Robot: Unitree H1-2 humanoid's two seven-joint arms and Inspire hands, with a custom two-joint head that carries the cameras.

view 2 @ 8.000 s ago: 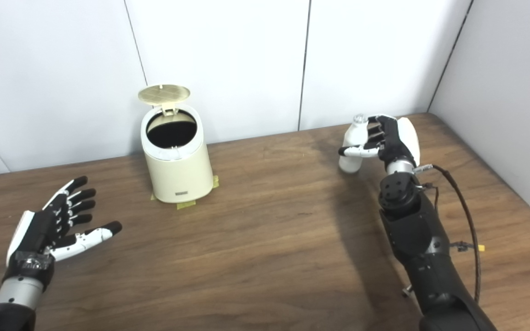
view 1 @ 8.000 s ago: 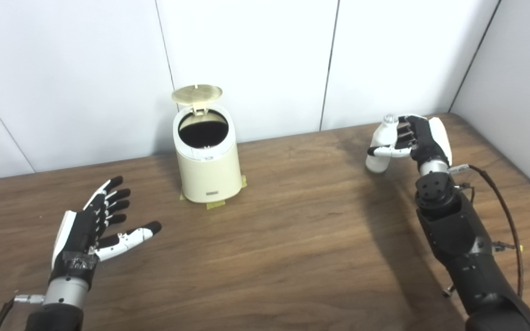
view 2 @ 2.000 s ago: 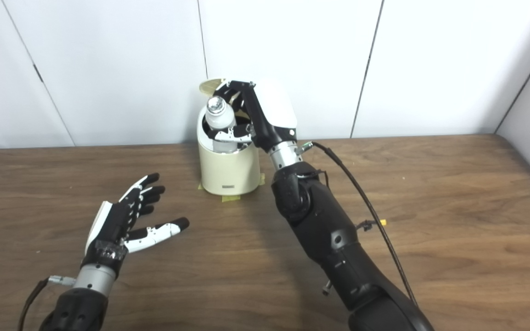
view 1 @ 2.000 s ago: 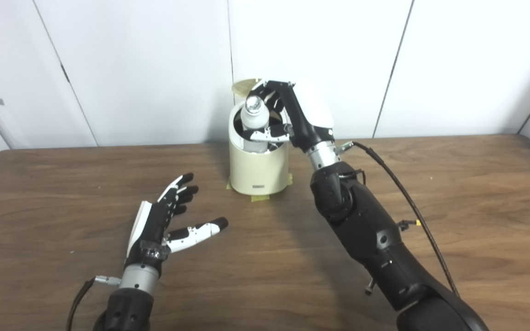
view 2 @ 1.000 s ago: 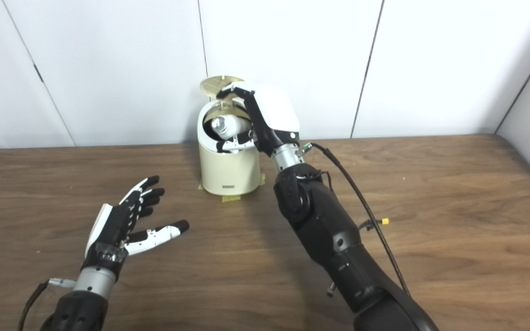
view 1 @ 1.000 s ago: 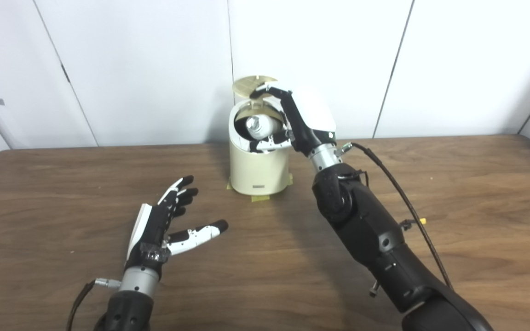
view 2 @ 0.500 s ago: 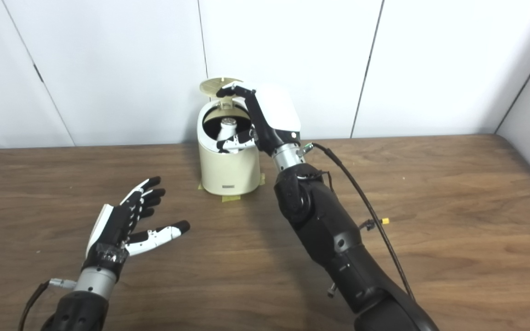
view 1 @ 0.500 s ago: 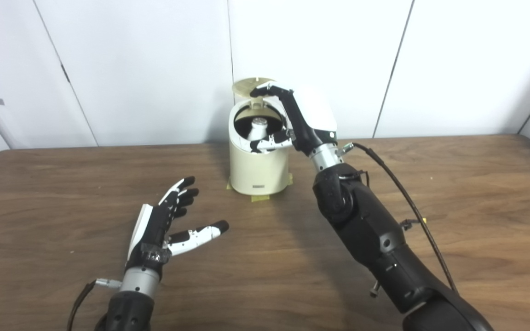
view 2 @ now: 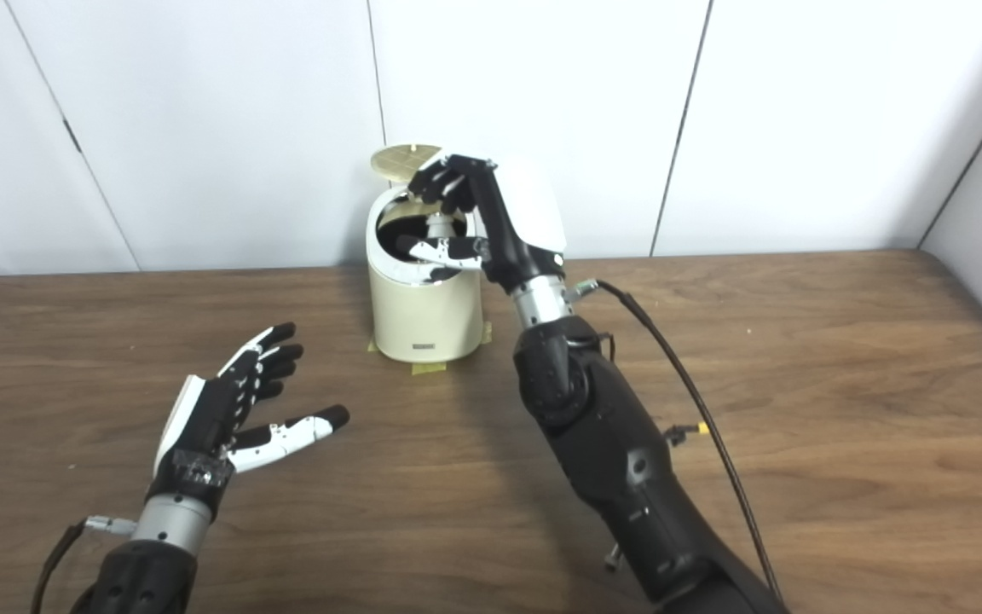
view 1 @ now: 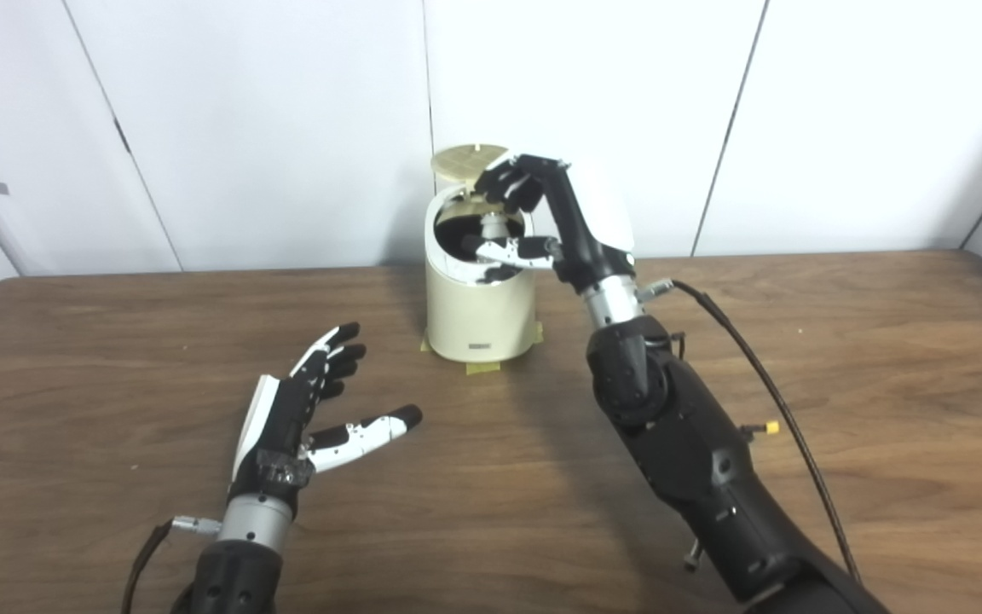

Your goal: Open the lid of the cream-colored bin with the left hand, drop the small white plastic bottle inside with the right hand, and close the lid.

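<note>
Your right hand (view 1: 542, 222), top centre, has let go; fingers curled, empty. The bottle (view 1: 491, 228) now sits inside the bin (view 1: 478, 298); left hand (view 1: 303, 418) spread empty. Close the lid (view 1: 461, 159) next.

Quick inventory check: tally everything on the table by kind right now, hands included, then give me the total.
Cream-colored bin, lid up: 1
Small white plastic bottle, inside the bin: 1
Robot hands, left hand and right hand, left open, right curled: 2
Total: 4
</note>
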